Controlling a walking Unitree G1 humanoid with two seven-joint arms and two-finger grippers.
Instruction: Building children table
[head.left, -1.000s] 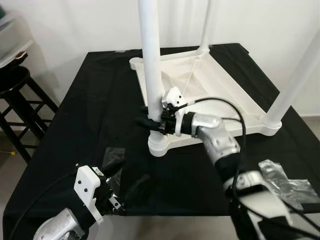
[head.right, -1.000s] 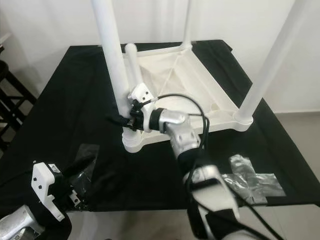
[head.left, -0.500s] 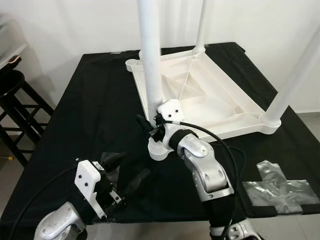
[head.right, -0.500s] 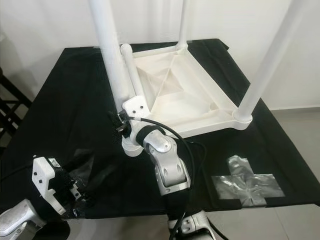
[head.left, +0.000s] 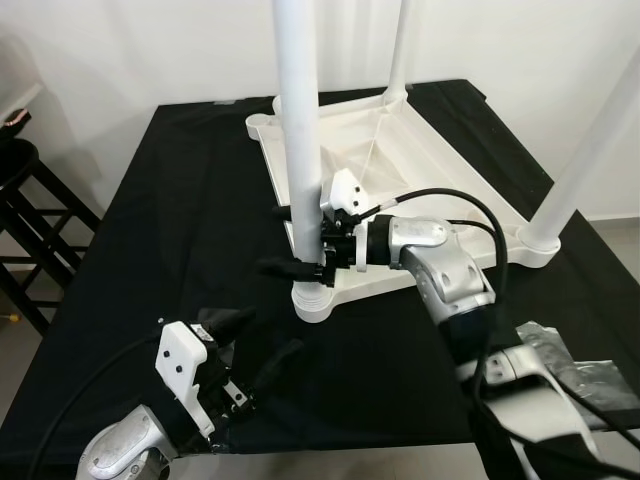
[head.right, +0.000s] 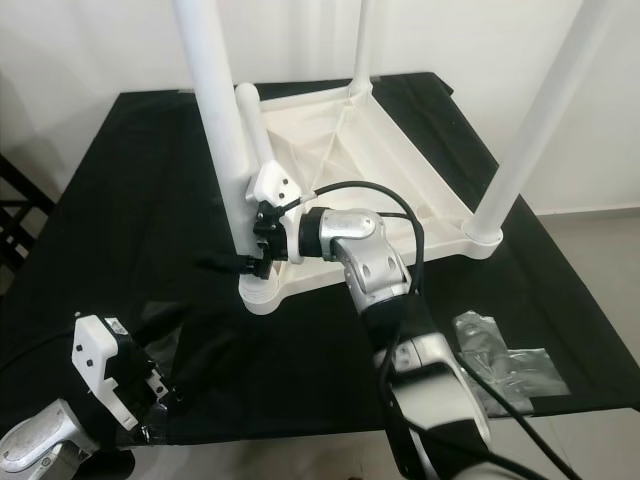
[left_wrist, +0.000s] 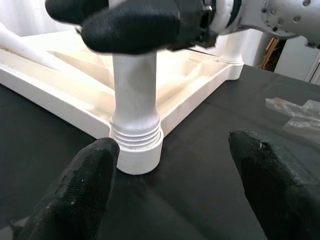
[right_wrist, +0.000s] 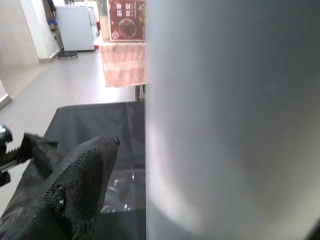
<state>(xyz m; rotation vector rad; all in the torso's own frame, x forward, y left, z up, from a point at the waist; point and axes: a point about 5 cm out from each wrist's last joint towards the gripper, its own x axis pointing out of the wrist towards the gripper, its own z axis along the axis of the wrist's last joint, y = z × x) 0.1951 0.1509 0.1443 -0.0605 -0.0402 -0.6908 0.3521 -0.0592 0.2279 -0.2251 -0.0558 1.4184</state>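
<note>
A white children's table (head.left: 420, 170) lies upside down on a black-clothed worktop. Three legs stand up from its corners, and one loose leg (head.right: 250, 125) lies in its underside. My right gripper (head.left: 295, 242) is open around the near-left leg (head.left: 300, 120), just above its corner socket (head.left: 313, 298). In the right wrist view that leg (right_wrist: 230, 120) stands clear of the one black finger (right_wrist: 82, 180) in view. My left gripper (head.left: 255, 340) is open low by the worktop's front edge. In the left wrist view its fingers (left_wrist: 90, 180) frame the leg's threaded collar (left_wrist: 136, 134) from a distance.
A dark stool (head.left: 30, 200) stands off the worktop's left side. Crumpled clear plastic (head.left: 575, 360) lies at the front right, and another piece (head.right: 160, 320) by my left gripper. The far leg (head.left: 400, 45) and right leg (head.left: 590, 150) rise high.
My right forearm has swung from a low, elbow-down pose to a level reach, the wrist turning around the near-left leg. The camera shifted slightly. The left gripper stays open in place.
</note>
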